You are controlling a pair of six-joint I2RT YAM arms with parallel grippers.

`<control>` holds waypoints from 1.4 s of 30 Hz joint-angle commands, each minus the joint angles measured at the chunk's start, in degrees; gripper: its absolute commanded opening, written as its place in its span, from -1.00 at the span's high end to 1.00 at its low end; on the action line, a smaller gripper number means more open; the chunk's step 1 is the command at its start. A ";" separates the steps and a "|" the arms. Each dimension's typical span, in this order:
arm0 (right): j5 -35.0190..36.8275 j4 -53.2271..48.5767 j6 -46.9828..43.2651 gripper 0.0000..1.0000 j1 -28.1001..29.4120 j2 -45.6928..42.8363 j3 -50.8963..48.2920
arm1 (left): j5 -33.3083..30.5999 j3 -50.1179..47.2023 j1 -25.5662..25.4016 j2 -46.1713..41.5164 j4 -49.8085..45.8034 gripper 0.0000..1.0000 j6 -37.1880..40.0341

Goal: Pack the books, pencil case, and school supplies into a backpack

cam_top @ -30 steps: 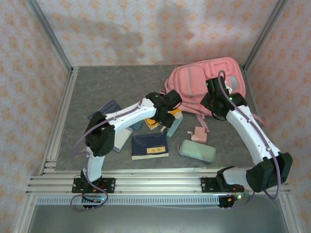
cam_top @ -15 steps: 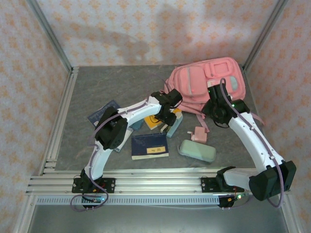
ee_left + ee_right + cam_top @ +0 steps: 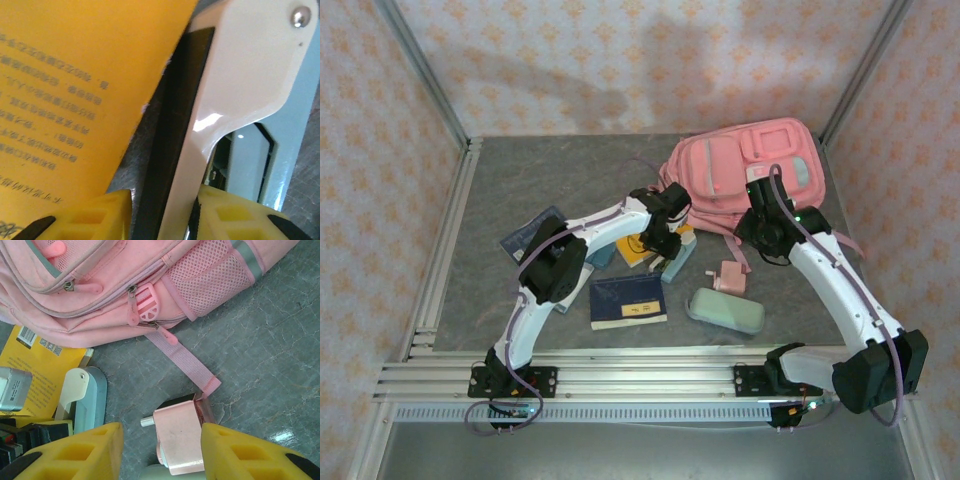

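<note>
The pink backpack (image 3: 740, 170) lies at the back right, and its side pocket and strap (image 3: 185, 362) show in the right wrist view. My left gripper (image 3: 165, 215) is down beside the orange-yellow book (image 3: 75, 75). It is closing on the narrow white-and-teal piece (image 3: 240, 75), with the pads not yet tight on the white arm. My right gripper (image 3: 160, 452) hangs open over the little pink gadget (image 3: 182, 437); the right pad is near its edge and the left pad is well off. The mint pencil case (image 3: 725, 310) and the navy book (image 3: 628, 302) lie near the front.
A dark blue checked book (image 3: 525, 235) lies at the left, partly under the left arm. A loose backpack strap (image 3: 745, 262) trails over the table by the gadget. Bare table (image 3: 550, 170) stretches over the back left. Metal rails (image 3: 440, 250) edge the table.
My left jaws have closed in on the white-and-teal piece, and the left elbow has swung to the right. The right arm has shifted slightly towards the pink gadget.
</note>
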 commanded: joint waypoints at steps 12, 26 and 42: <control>4.64 0.81 -5.15 0.09 -0.11 7.01 10.44 | 1.15 1.48 3.09 -3.36 0.23 1.00 -0.42; -13.58 6.45 -7.34 -0.23 -5.77 40.07 38.55 | -2.41 -6.47 10.76 -28.45 2.82 1.00 -14.48; -32.25 -5.94 -11.86 0.43 -8.23 71.39 73.85 | -6.55 -21.40 12.31 -49.24 -3.30 1.00 -17.89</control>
